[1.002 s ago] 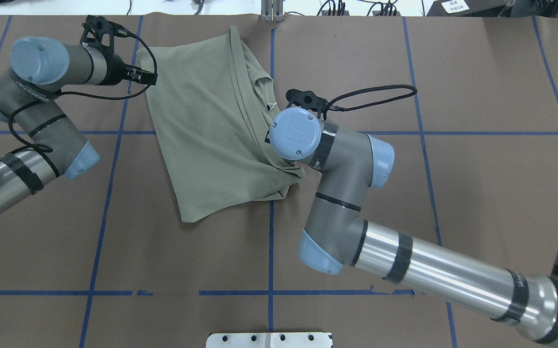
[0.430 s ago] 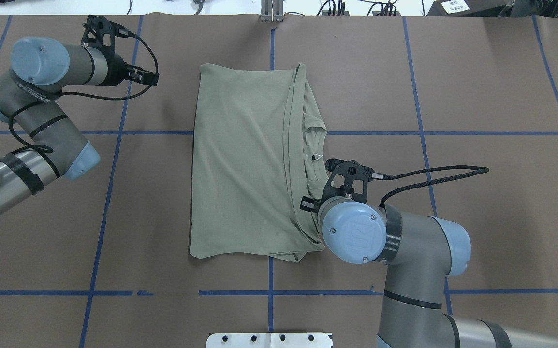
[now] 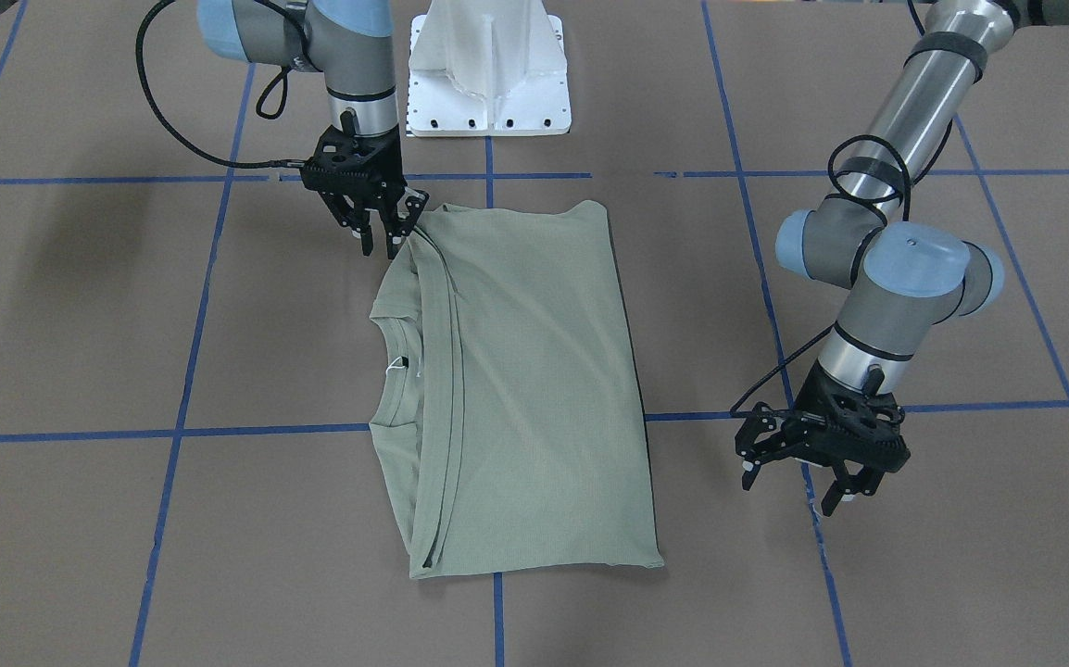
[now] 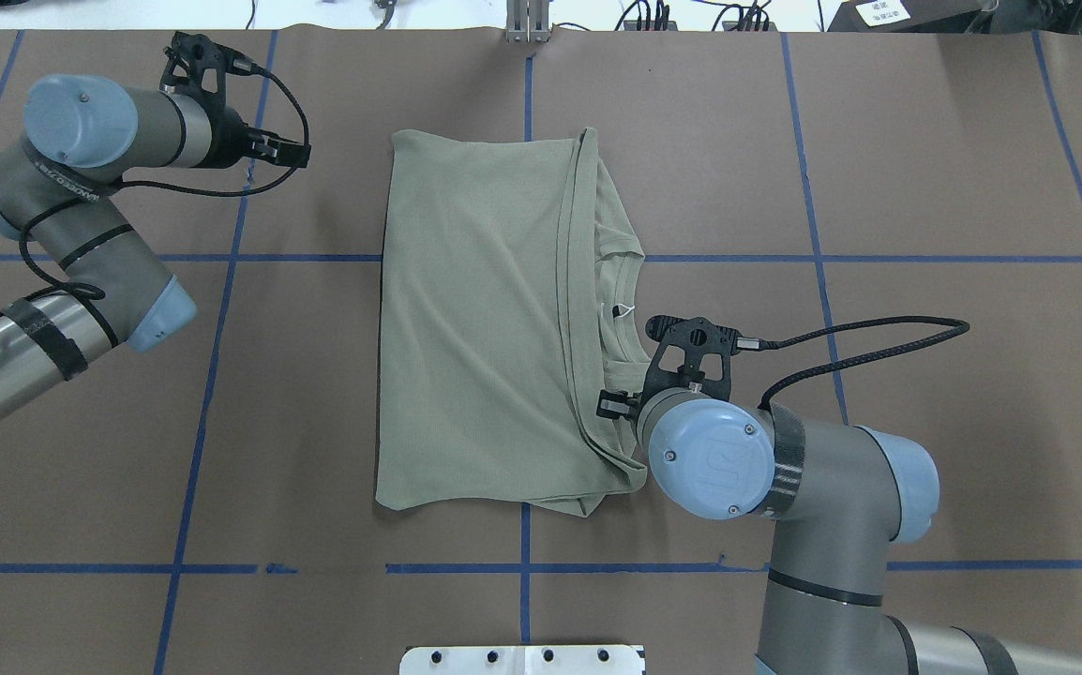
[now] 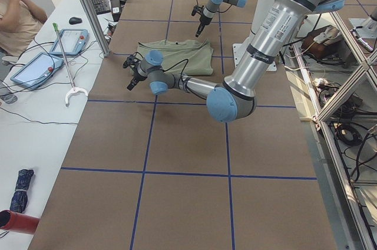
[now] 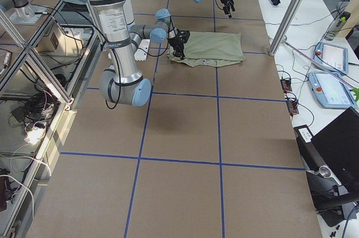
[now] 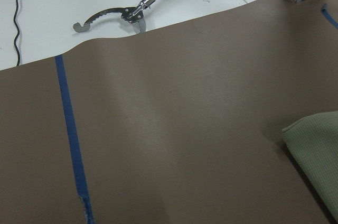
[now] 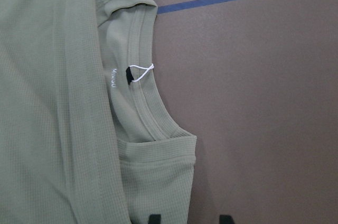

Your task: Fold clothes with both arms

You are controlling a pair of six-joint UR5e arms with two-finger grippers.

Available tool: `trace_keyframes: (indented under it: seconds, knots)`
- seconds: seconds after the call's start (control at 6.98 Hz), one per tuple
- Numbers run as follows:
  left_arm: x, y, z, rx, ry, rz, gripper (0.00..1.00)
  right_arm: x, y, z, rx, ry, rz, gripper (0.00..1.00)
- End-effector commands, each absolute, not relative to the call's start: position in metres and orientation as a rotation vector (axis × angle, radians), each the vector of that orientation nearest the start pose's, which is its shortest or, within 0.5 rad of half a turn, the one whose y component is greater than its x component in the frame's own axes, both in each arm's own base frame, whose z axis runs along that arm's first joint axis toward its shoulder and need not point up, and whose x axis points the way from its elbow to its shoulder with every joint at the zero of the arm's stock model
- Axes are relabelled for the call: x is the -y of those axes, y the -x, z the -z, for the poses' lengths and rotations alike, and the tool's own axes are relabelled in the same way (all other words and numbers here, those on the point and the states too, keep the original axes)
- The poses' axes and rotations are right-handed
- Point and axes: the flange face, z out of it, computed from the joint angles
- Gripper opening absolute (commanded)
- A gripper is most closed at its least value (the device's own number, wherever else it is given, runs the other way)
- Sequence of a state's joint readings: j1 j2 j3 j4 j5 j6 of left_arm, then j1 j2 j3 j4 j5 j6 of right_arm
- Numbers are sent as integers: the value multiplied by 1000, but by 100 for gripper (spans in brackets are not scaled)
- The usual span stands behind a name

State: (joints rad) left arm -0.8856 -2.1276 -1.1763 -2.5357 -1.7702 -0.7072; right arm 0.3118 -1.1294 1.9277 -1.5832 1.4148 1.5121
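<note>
At the left, over brown table cover crossed by blue tape lines: left gripper, fingers spread, nothing between them, well apart from the shirt. At centre, beyond the white pedestal base: sage-green shirt, flat on the cover, folded into a long rectangle, ribbed neck and white label loop showing along its right edge. Just beside the neck: right gripper, fingers parted, tips astride the shoulder edge, clamping nothing.

One shirt is lying on one surface — two arms are flanking it, carrying left claw and right claw.
</note>
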Motion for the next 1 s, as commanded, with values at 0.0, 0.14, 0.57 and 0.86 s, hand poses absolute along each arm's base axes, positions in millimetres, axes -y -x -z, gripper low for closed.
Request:
trace_keyframes:
  seconds: [0.0, 0.14, 0.57, 0.86]
  knots:
    - [647, -382, -412, -857, -748, -93, 100, 336, 529, -234, 768, -316, -122, 100]
    - [647, -382, -412, -856, -747, -93, 100, 337, 557, -226, 757, -301, -58, 100]
    - [646, -383, -412, -857, -745, -93, 100, 319, 586, -229, 726, -316, 110, 81]
    - [645, -384, -414, -857, -743, -94, 100, 313, 572, -239, 732, -328, 197, 70]
